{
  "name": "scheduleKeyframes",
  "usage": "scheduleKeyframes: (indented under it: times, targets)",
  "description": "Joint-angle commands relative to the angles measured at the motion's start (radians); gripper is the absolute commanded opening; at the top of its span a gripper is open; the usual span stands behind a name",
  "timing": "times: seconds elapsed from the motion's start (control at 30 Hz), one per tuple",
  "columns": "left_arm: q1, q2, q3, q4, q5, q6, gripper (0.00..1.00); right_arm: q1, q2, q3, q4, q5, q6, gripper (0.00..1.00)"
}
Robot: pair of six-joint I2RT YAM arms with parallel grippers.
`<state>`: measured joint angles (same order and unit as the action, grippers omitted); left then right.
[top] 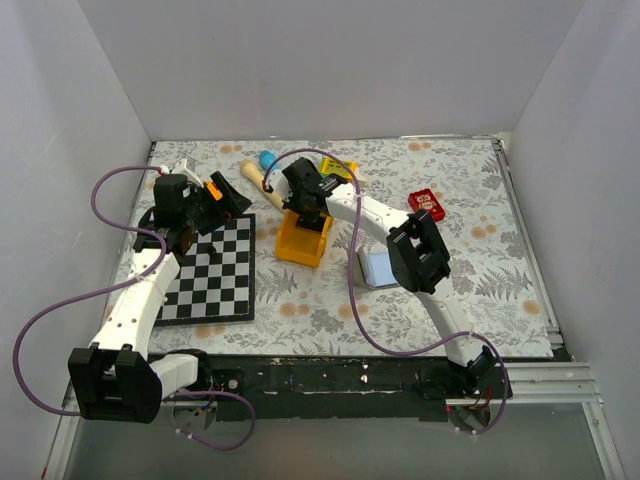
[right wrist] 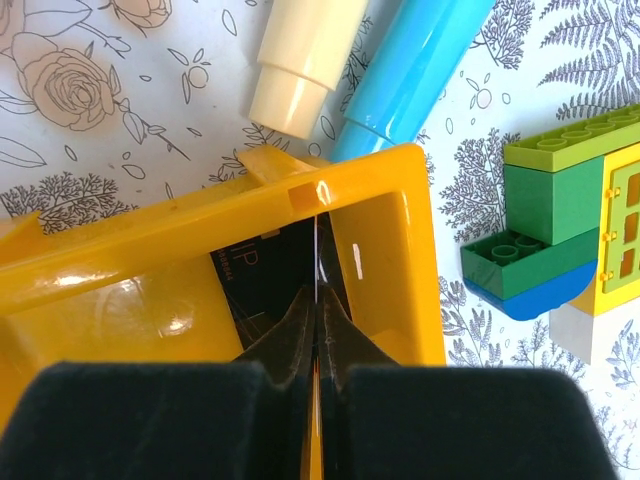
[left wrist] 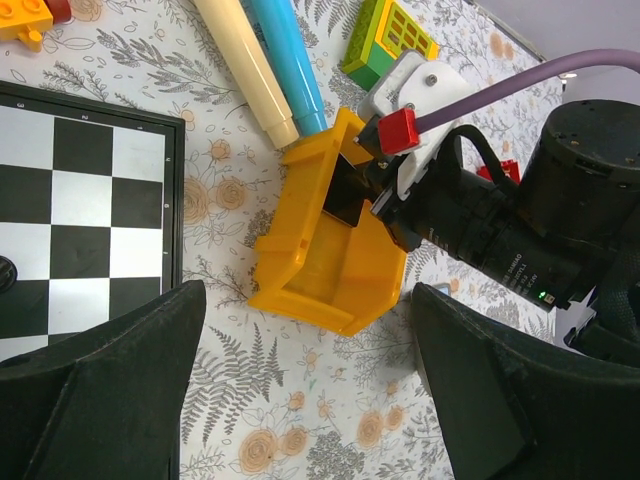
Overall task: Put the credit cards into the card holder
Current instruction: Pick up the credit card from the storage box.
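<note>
Black card (left wrist: 346, 190) is pinched edge-on in the right claw (right wrist: 316, 305) inside the yellow tray (right wrist: 200, 215); wallet (top: 376, 268) behind that claw shows none yet; left claw (left wrist: 308, 330) spread.

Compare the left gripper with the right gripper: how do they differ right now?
The left gripper is open, spread wide; the right gripper is shut, its tips pressed together. The left gripper hangs apart from the orange tray, near the checkerboard; the right gripper reaches down inside that tray, over a black credit card. Whether it pinches a card is unclear. Both look black.
</note>
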<state>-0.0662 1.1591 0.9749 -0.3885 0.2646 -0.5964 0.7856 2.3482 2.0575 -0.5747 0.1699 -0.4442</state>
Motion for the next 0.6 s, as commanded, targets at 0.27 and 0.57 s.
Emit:
scheduleKeyframes:
  times: [0.27, 0.57]
  targets:
    - [0.008, -0.038, -0.005, 0.011, 0.022, 0.004, 0.84, -0.016, -0.432, -0.173, 0.117, -0.124, 0.224, 0.01]
    - [-0.136, 0.007, 0.064, 0.025, -0.045, 0.049, 0.85, -0.154, -0.904, -0.747, 0.176, -0.081, 0.662, 0.01]
